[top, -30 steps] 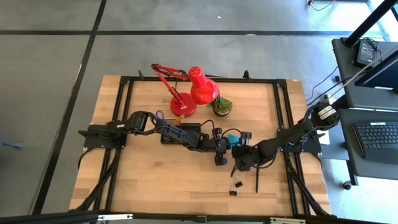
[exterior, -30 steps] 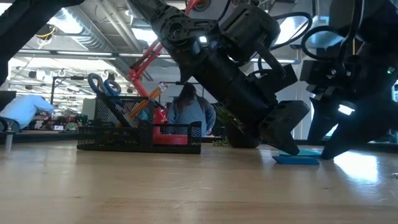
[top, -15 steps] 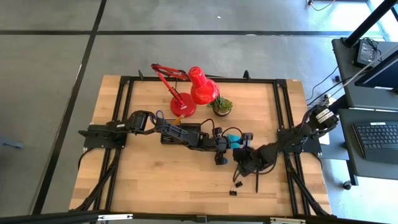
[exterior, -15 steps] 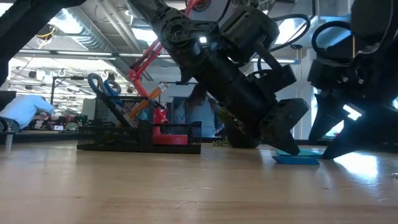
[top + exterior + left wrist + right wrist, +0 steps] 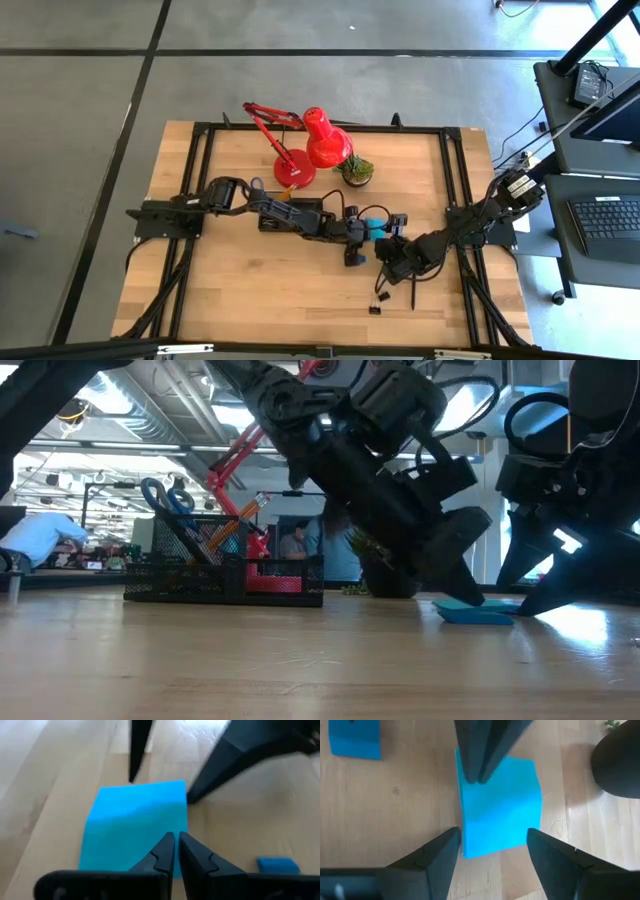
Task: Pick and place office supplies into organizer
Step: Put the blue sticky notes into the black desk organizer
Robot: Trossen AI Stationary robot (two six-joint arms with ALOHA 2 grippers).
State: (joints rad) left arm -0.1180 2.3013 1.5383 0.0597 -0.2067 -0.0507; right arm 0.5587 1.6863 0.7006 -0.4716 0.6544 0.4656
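Observation:
The blue square note pad (image 5: 500,805) lies flat on the table (image 5: 250,290) near its middle, also seen in the low view (image 5: 480,613). My left gripper (image 5: 176,840) is shut, its tips down on the pad. My right gripper (image 5: 492,845) is open, with a finger on either side of the pad's near end; I cannot tell whether they touch it. The black mesh organizer (image 5: 225,578) stands farther left, with blue-handled scissors (image 5: 165,495) and orange pencils (image 5: 235,525) upright in it. A small blue eraser (image 5: 355,740) lies beside the pad. My left gripper presses its shut fingertips (image 5: 470,776) on the note pad's top face (image 5: 150,820), near one edge. The fingers slant down from the table's left side. The pad lies flat on the table under them.
The red desk lamp (image 5: 310,145) and the small potted plant (image 5: 357,170) stand at the far side. Black binder clips (image 5: 378,302) and a black pen (image 5: 412,288) lie toward the near edge, by my right gripper. People sit in the room behind (image 5: 35,540).
My right gripper has come down toward the note pad, and its spread fingers now stand low beside it. My left gripper has kept its shut tips on the pad and shifted slightly toward the table's left.

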